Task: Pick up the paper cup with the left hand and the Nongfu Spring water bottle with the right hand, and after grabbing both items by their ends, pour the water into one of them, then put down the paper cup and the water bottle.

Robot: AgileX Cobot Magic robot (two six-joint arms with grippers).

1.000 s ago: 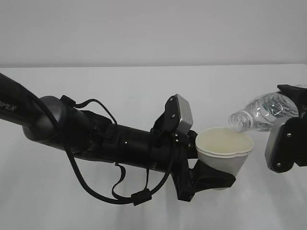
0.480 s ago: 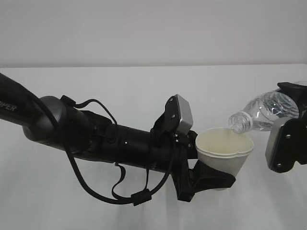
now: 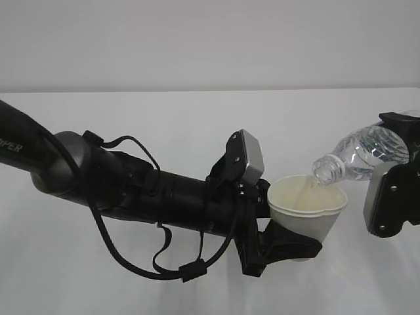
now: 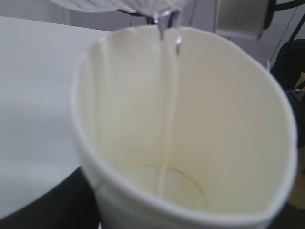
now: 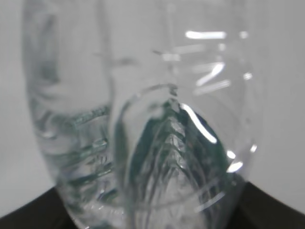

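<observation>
Left black two-finger gripper [image 3: 283, 246] clamps small white paper cup [image 3: 307, 210]; right gripper [image 3: 394, 174] grips tilted clear ribbed plastic bottle [image 3: 359, 154], thin water stream [image 4: 167, 109] entering cup.

We cannot see all of the right hand's fingers [image 3: 394, 197]: the exterior view cuts that arm and the far end of the water bottle [image 3: 361, 154] at its right edge. The right wrist view shows the bottle only as a blur. The paper cup [image 3: 307, 213] hides the left hand's far fingertip.
</observation>
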